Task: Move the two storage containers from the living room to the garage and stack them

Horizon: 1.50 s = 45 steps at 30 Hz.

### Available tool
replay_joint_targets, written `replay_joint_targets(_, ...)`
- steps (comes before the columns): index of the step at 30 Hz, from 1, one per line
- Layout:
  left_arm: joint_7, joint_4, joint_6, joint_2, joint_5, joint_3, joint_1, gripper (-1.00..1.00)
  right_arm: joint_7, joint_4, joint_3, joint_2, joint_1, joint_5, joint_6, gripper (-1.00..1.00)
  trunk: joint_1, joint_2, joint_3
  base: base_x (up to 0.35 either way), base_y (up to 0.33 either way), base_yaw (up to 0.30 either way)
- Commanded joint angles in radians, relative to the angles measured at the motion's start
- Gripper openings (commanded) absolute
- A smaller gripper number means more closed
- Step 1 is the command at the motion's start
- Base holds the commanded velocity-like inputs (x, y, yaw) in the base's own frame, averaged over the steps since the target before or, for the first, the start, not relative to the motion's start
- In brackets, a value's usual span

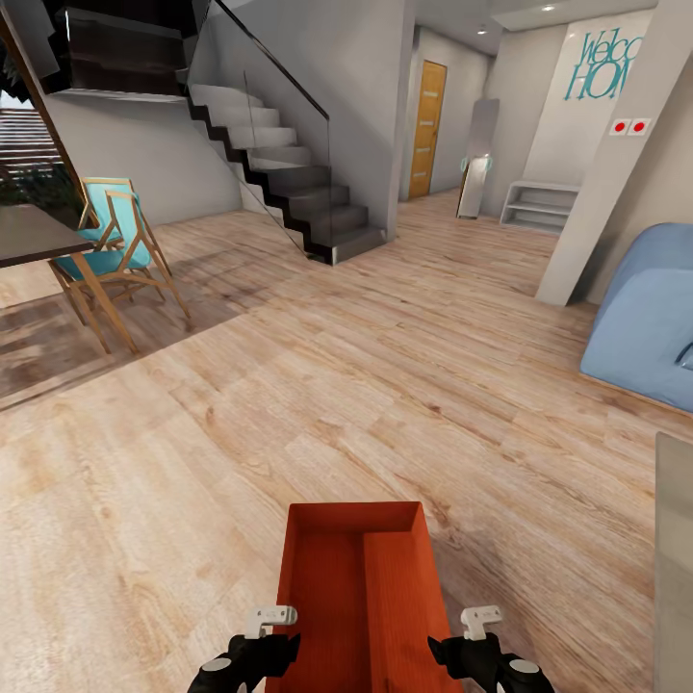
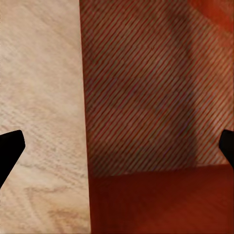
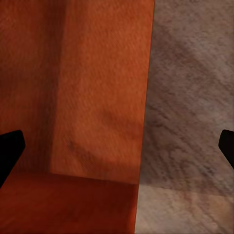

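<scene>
- Left gripper sits low at the left wall of the orange-red storage container; in the left wrist view its dark fingertips stand far apart at the frame's edges, spread wide, the bin wall running between them.
- Right gripper mirrors it at the bin's right wall, fingertips equally wide apart in its wrist view, straddling the wall's edge.
- Whether either gripper's pads actually press the walls, I cannot tell; the contact is hidden.
- The bin is directly in front of the robot, between both arms, over the light wood plank floor of the living room. Inside it a second orange-red panel or bin seems nested, hard to be sure.
- Ahead: a dark staircase with glass rail, an orange door down the hallway.
- Left side: a wooden chair with turquoise seat beside a dark table.
- Right side: blue sofa and a white pillar.
</scene>
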Motion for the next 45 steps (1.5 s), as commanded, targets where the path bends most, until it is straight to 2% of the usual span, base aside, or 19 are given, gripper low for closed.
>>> replay_joint_targets(1,0.001,-0.002,0.006,0.001,0.009,0.001,0.000,1.00,0.009,-0.002,-0.008,0.001,0.000,0.010,0.005,1.00,0.000,0.000,-0.001,0.000,0.000,0.000)
replay_joint_targets(5,0.001,-0.002,0.006,0.005,0.009,0.004,0.000,1.00,0.009,-0.002,-0.008,0.001,0.000,0.010,0.005,1.00,0.000,0.000,-0.001,0.000,0.000,0.000)
replay_joint_targets(12,0.002,-0.001,0.006,0.006,0.008,0.060,0.000,1.00,0.009,-0.002,-0.008,0.001,0.000,0.010,0.004,1.00,0.000,0.000,-0.001,0.000,0.000,0.000)
replay_joint_targets(18,0.002,0.000,0.006,0.009,0.006,0.079,0.000,1.00,0.009,-0.002,-0.007,0.001,0.000,0.010,0.004,1.00,0.000,0.000,-0.001,0.000,0.000,0.000)
replay_joint_targets(26,0.001,0.000,0.006,0.007,0.005,0.082,0.000,1.00,0.009,-0.002,-0.007,0.001,0.000,0.010,0.004,1.00,0.000,0.000,-0.001,0.000,0.000,0.000)
replay_joint_targets(29,0.001,0.000,0.006,0.006,0.005,0.082,0.000,1.00,0.009,-0.002,-0.007,0.001,0.000,0.010,0.004,1.00,0.011,-0.021,-0.010,0.000,0.000,0.000)
replay_joint_targets(40,0.001,0.007,0.007,0.002,0.005,0.082,0.000,1.00,0.009,-0.002,-0.007,0.001,0.000,0.010,0.004,1.00,0.011,-0.021,-0.010,0.000,0.000,0.000)
replay_joint_targets(45,0.001,0.059,0.007,0.000,0.004,0.075,0.000,1.00,0.009,-0.002,-0.007,0.001,0.000,0.010,0.004,1.00,0.030,-0.056,-0.026,0.000,0.000,0.000)
